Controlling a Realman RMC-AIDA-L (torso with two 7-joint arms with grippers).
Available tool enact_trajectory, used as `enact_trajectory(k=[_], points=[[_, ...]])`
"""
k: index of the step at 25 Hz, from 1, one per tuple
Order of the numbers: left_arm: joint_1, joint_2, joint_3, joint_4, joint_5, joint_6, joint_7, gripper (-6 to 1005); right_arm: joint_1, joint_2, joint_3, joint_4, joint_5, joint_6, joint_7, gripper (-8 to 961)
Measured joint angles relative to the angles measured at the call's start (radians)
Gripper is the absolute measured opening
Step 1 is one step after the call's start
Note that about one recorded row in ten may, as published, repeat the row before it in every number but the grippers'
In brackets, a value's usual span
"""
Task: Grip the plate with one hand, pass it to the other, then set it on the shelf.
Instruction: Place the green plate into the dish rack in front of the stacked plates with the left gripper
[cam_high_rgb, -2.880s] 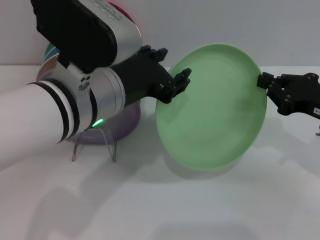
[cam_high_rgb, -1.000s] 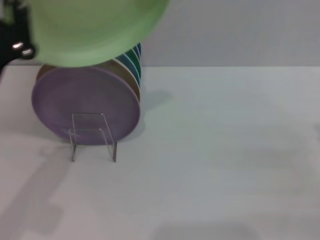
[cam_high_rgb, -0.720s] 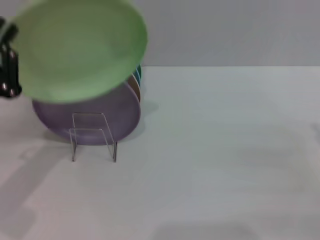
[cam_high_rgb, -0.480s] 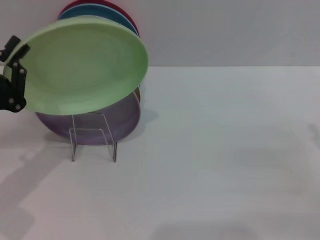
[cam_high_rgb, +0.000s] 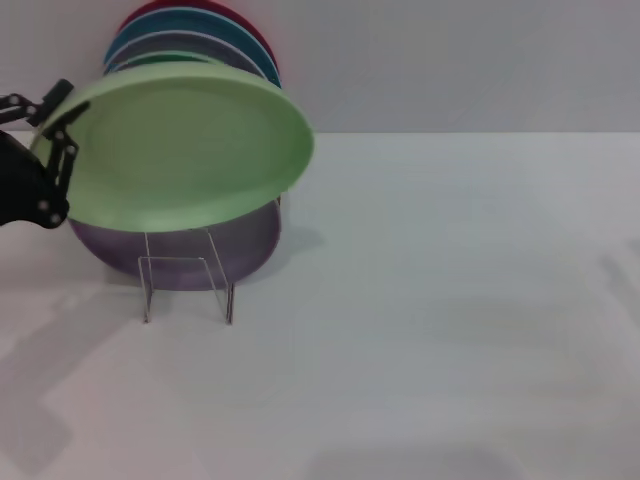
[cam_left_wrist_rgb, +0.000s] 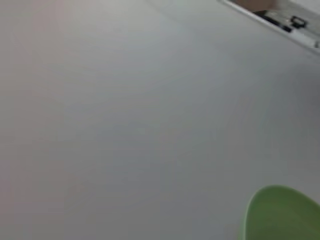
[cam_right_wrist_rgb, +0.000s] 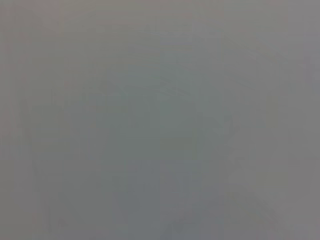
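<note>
The pale mint-green plate (cam_high_rgb: 185, 150) hangs tilted in the air at the far left of the head view, in front of the stack of standing plates and above the wire shelf (cam_high_rgb: 186, 287). My left gripper (cam_high_rgb: 50, 140) is shut on the plate's left rim; only its black fingers show at the frame edge. A part of the plate's rim also shows in the left wrist view (cam_left_wrist_rgb: 280, 212). My right gripper is out of view; the right wrist view shows only plain grey.
Behind the held plate, a lavender-purple plate (cam_high_rgb: 240, 240) leans against several more upright plates, blue and red (cam_high_rgb: 200, 22). The white table (cam_high_rgb: 440, 300) stretches to the right, with a grey wall behind.
The right gripper let go and left the view. The left gripper carried the plate up and left, then lowered and tilted it flatter over the stand.
</note>
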Motion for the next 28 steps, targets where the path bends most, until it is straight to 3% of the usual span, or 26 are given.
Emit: enact_trajectory(k=[1, 13, 28], points=[[-0.011, 0.008, 0.022, 0.009, 0.0, -0.001, 0.004, 63, -0.002, 0.001, 0.0, -0.001, 0.0, 0.009, -0.001, 605], [-0.033, 0.012, 0.053, 0.046, 0.0, -0.012, 0.033, 63, -0.003, 0.002, -0.024, -0.003, 0.001, 0.028, -0.036, 604], [-0.026, -0.004, 0.073, 0.068, 0.0, -0.085, 0.087, 62, 0.006, 0.0, -0.024, -0.003, 0.001, 0.029, -0.036, 603]])
